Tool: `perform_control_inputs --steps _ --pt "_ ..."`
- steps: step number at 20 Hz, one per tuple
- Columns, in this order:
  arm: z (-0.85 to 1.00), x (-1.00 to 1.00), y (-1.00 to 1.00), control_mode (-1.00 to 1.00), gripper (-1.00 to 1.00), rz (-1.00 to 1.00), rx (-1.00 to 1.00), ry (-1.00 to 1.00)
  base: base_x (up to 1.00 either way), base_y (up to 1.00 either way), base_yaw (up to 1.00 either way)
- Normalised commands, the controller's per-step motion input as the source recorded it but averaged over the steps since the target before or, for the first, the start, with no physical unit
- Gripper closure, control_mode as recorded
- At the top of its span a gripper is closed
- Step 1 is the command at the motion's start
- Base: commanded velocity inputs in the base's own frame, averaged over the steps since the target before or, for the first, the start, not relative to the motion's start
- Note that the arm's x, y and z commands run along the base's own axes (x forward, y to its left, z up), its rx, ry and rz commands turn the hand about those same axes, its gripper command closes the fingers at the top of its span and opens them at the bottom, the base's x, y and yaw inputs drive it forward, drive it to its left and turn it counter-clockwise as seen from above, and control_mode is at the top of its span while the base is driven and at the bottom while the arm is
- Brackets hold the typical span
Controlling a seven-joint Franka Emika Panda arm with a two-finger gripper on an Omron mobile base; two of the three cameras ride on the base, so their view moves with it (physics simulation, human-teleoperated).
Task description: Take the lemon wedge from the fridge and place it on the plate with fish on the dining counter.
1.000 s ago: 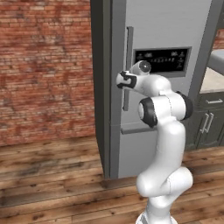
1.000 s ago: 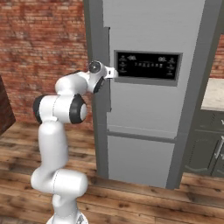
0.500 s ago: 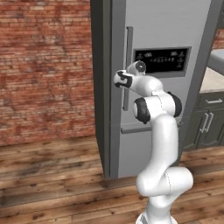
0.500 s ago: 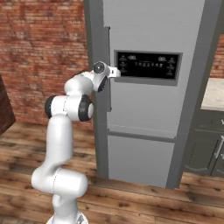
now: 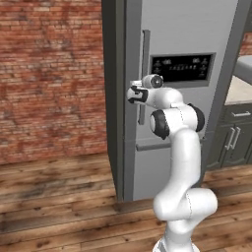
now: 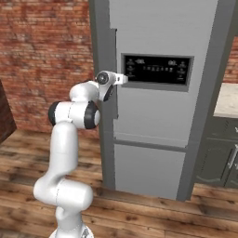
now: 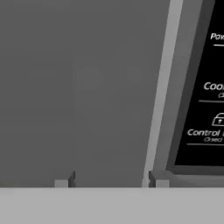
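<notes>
Standing tall against the brick wall (image 5: 49, 74), the fridge (image 5: 187, 29) is shut, its grey door flat and its black display panel (image 5: 182, 68) lit with small white markings. Its long vertical handle (image 5: 144, 54) runs down the left side of the door, and the white arm (image 5: 179, 162) reaches up from the wooden floor (image 5: 59, 197) so that its hand sits right at that handle, about level with the lower edge of the panel. From the right side the fingers (image 6: 122, 79) point in at the door, just left of the panel and close against the handle. Looking along the hand itself, the two small grey tips of the fingers (image 7: 70, 179) stand apart with the pale strip of the handle (image 7: 159, 96) rising near the right-hand tip; part of the handle's run lies between them, and whether the tips already press on it I cannot tell. Nothing is pinched that I can make out. To the right of the fridge a bench (image 5: 238, 91) with grey cabinets (image 5: 234, 142) under it stands against the wall.
</notes>
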Motion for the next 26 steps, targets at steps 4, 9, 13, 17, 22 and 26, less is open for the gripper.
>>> perform_control_inputs --steps 4,9,13,17,22,26 --pt "0.00 0.00 0.00 -1.00 1.00 0.00 0.00 0.00 0.00 0.00 0.00" --pt "0.01 -0.31 -0.21 -1.00 1.00 -0.04 0.00 0.00 0.00 0.00 0.00" --pt "0.20 -0.93 -0.68 -1.00 1.00 -0.20 0.06 0.00 0.00 0.00 0.00" --pt "0.48 -1.00 -0.91 -1.00 1.00 -0.29 0.11 -0.01 0.00 0.00 0.00" --pt "0.66 -1.00 -1.00 -1.00 1.00 -0.31 0.13 0.00 0.00 0.00 0.00" --pt "0.99 -0.95 -0.98 -1.00 -1.00 -0.31 0.14 0.00 0.00 0.00 0.00"
